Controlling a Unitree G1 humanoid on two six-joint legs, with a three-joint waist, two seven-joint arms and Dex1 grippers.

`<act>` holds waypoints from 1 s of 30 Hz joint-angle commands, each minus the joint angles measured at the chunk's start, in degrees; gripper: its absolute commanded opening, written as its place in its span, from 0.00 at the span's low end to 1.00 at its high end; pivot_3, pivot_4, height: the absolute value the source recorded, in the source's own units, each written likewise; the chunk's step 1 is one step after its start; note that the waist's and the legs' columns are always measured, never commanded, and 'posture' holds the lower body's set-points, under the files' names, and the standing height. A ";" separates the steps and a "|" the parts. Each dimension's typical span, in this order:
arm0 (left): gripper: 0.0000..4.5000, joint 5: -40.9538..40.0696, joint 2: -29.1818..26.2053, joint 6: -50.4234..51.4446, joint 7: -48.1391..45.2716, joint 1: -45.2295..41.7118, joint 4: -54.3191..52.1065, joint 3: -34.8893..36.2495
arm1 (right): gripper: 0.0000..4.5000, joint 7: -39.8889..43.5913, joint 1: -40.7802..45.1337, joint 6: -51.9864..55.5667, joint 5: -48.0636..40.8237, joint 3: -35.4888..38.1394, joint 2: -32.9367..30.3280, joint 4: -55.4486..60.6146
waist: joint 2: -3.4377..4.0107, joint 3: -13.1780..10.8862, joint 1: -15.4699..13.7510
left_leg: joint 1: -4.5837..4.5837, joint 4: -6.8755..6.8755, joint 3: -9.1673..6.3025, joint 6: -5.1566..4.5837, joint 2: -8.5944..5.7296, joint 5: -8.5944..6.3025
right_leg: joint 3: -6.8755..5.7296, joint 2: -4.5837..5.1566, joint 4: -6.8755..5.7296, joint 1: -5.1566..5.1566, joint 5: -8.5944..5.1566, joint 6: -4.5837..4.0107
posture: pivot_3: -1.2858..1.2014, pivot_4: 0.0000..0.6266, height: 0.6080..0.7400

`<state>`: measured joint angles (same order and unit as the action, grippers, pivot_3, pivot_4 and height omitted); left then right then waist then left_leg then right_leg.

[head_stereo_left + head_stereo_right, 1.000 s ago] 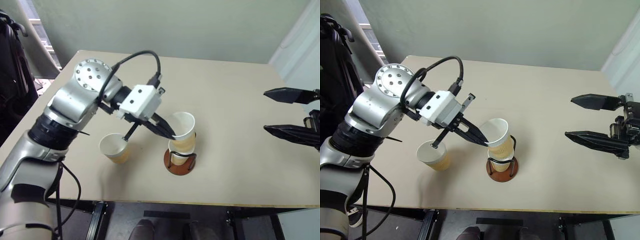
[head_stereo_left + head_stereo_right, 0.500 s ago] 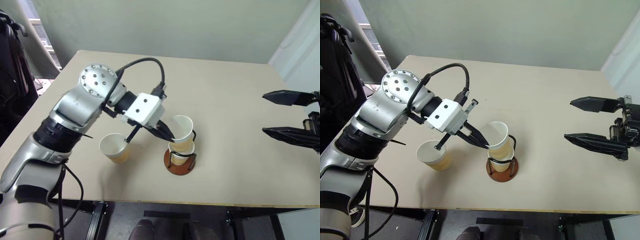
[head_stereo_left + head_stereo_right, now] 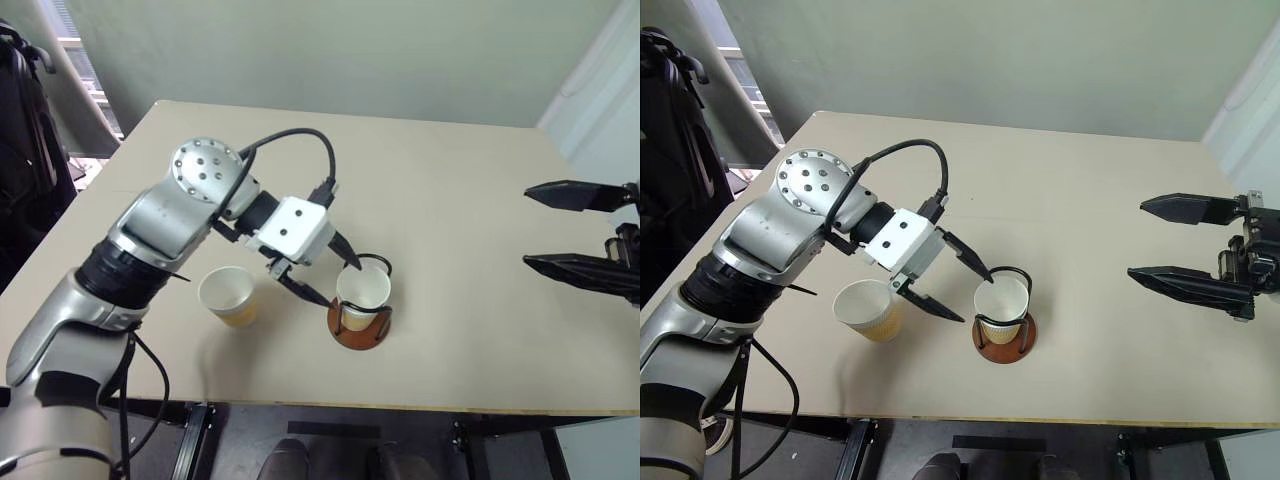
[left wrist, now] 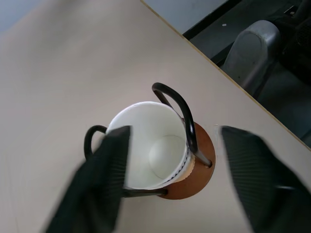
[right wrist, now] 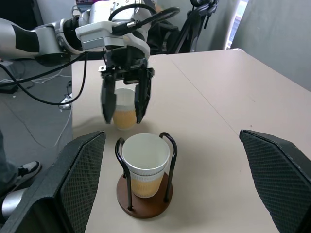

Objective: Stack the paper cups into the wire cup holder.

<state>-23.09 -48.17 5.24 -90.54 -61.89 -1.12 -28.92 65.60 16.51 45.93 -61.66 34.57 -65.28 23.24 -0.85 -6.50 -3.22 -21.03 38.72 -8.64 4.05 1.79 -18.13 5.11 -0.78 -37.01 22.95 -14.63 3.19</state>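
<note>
You had your left hand (image 3: 952, 283) half open beside the dark wire cup holder (image 3: 1004, 335), holding nothing, so the tan paper cup (image 3: 1002, 304) sat inside it, while another cup (image 3: 868, 309) waited on the pale surface (image 3: 1090, 200).

- Silver metallic left arm (image 3: 150, 225) with a round screw-dotted joint cap
- White boxy wrist housing (image 3: 293, 229)
- Looping black cable (image 3: 295, 140)
- Black tapered fingers (image 3: 306, 292)

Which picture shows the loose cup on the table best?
The left eye view: the loose cup stands upright and whole beside the left gripper, apart from the wire cup holder. The right eye view shows it likewise. In the right wrist view, the left gripper's fingers partly hide it.
</note>
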 commanded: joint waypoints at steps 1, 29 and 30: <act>0.99 -0.21 -1.43 0.73 -0.80 0.09 -0.49 6.96 | 1.00 0.34 1.87 -1.73 0.57 -0.99 -0.51 -0.60 | 0.00 0.00 0.05 | 0.00 0.00 0.01 0.00 0.00 0.00 | 0.00 0.00 0.00 0.00 0.00 0.00 | 0.52 0.24 1.00; 0.99 1.12 -23.63 13.27 4.42 39.40 -9.13 29.34 | 1.00 5.50 8.72 -5.38 5.20 -10.08 1.01 -6.50 | 0.21 0.08 0.95 | 0.12 -0.42 -0.26 -0.01 0.09 0.01 | 0.06 0.05 -0.15 0.32 -0.06 -0.20 | 0.52 0.24 1.00; 0.99 2.11 -23.48 12.87 4.24 39.55 -9.16 28.46 | 1.00 5.44 8.66 -5.25 5.08 -9.87 0.92 -6.34 | 0.21 0.08 0.96 | 0.12 -0.42 -0.25 -0.01 0.08 0.01 | 0.05 0.07 -0.15 0.33 -0.06 -0.20 | 0.52 0.24 1.00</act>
<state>-22.29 -71.62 19.00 -86.48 -21.59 -9.54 0.24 70.81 24.13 41.30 -56.45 23.57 -63.91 16.15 -0.63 -6.41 -2.26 -20.92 38.30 -8.89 4.04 1.87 -18.13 5.16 -0.71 -37.16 23.29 -14.70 2.99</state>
